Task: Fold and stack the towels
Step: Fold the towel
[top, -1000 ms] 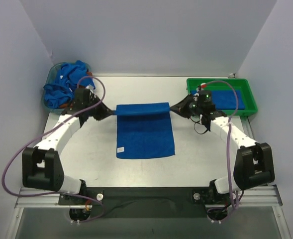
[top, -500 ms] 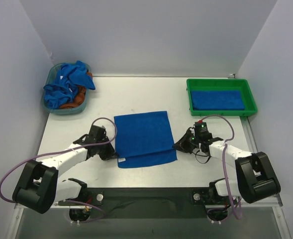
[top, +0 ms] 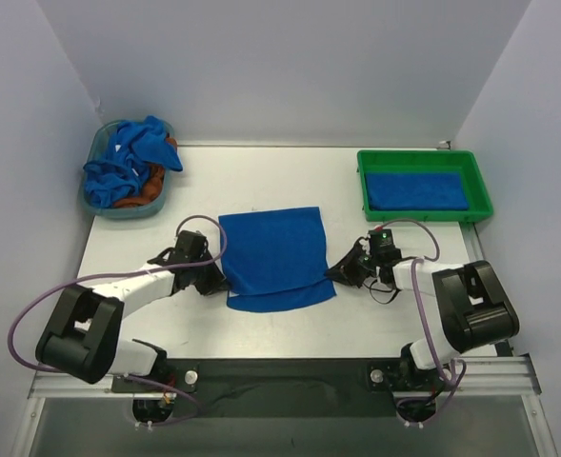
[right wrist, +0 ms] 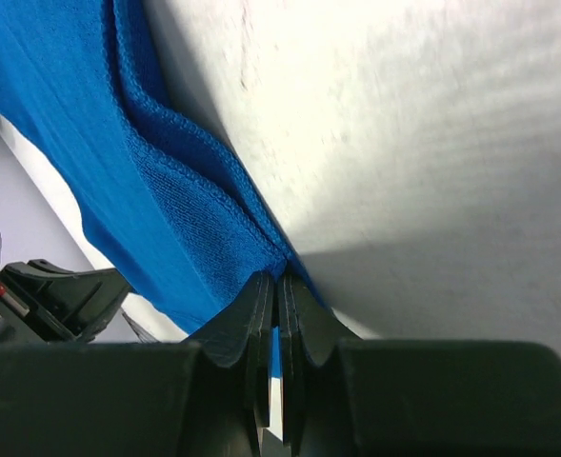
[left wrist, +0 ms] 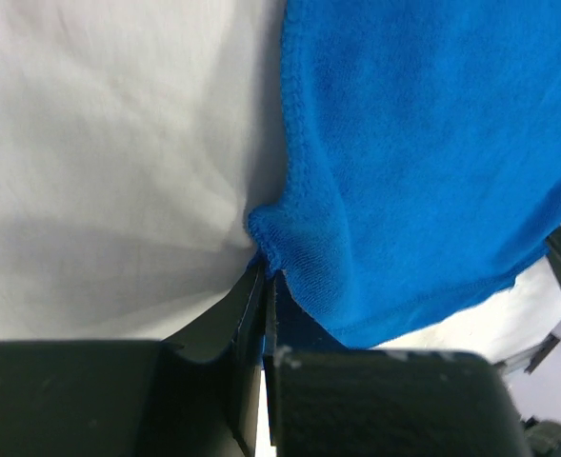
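Blue towel [top: 275, 252] lies folded over mid-table [top: 280, 333]; left gripper [left wrist: 264, 274] and right gripper [right wrist: 276, 282] each clamp a side edge near its front. Risk: uneven pull skews the fold; thin pinch may slip.

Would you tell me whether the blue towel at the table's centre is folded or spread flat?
Folded: the towel shows two layers along its near edge, where the left gripper and right gripper pinch its corners.

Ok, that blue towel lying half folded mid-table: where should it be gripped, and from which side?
Probably at its two near corners, coming in low from the left and right. The towel lies limp and flat, so only the hemmed edges offer a pinch; the left end effector and right end effector are shut there.
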You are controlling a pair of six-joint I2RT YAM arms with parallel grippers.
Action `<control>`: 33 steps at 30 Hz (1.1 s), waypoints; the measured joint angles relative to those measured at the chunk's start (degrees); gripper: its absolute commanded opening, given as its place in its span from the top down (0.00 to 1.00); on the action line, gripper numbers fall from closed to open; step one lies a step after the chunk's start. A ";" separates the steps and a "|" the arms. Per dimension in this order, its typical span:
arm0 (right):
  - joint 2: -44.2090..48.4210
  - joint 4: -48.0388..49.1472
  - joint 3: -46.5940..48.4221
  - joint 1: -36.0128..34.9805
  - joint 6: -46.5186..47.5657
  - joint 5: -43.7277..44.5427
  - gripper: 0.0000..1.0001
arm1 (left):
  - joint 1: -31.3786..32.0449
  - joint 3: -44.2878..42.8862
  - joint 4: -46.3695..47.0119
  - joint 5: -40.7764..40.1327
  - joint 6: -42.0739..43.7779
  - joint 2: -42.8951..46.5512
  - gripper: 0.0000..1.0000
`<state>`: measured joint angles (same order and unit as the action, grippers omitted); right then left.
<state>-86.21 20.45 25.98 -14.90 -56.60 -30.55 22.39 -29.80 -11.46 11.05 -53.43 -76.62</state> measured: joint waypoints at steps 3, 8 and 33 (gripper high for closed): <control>-1.40 -0.07 1.75 0.31 -0.28 0.61 1.00 | -2.45 -4.42 -0.33 -0.83 1.38 -4.61 1.00; -1.90 -1.05 3.63 0.17 -0.63 3.37 1.00 | -7.21 -11.34 -1.62 -2.51 3.67 -10.78 1.00; 14.58 -15.15 11.52 -0.59 1.38 7.76 1.00 | -7.15 -17.62 -10.69 -1.44 7.61 5.35 1.00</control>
<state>-71.64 5.30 37.50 -15.49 -55.22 -22.79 15.25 -47.42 -22.15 9.61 -45.82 -71.26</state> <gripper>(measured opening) 0.042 0.110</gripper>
